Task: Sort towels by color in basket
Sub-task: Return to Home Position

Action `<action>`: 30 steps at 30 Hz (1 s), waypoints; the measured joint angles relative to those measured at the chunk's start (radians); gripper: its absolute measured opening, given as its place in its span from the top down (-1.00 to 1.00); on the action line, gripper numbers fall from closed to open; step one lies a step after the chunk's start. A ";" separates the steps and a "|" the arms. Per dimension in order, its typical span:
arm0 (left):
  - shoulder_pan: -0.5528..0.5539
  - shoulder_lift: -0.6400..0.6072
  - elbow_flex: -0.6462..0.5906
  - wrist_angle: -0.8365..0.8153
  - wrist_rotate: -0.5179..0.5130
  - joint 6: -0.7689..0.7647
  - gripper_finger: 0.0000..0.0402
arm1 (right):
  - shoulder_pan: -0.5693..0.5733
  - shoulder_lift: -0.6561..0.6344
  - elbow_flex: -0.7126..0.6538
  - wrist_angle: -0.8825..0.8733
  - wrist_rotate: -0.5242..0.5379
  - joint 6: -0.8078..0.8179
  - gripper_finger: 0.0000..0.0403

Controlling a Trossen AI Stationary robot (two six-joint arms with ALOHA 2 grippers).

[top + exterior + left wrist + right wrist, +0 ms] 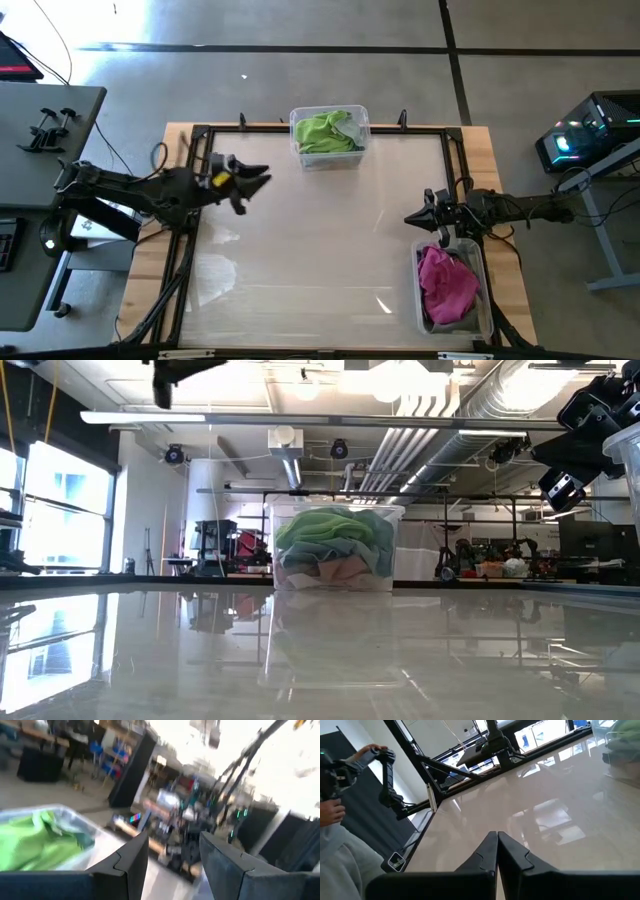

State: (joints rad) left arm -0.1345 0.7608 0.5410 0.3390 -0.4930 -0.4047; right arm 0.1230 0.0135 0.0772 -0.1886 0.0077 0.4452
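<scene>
A clear basket [360,125] at the table's far middle holds lime green and teal towels [326,132]; in the low view these towels [330,532] lie on a pale pink one. Another clear basket [484,270] at the near right holds pink and magenta towels [446,283]. My left gripper [255,187] hovers open over the table's left side, well above the top, with nothing between its fingers [131,862]. It faces the table's right side. My right gripper [408,217] is shut and empty [497,851], beside the right basket's far end.
A black frame [300,128] runs round the glossy tabletop [320,260], which is bare between the two baskets. A person in grey [335,835] stands beyond the table's near side holding a device. A grey side table [40,120] stands to the left.
</scene>
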 joint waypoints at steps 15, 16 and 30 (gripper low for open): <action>0.049 -0.473 -0.420 0.191 -0.022 0.018 0.19 | 0.000 0.000 0.000 0.000 0.000 0.000 1.00; 0.057 -0.502 -0.445 0.199 -0.022 0.013 0.19 | 0.000 0.000 0.000 0.000 0.000 0.000 1.00; 0.209 -0.758 -0.529 -0.060 0.218 0.052 0.19 | 0.000 0.000 0.000 0.000 0.000 0.000 1.00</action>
State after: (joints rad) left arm 0.0743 0.0031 0.0120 0.2788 -0.2749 -0.3532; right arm 0.1230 0.0139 0.0772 -0.1890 0.0075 0.4450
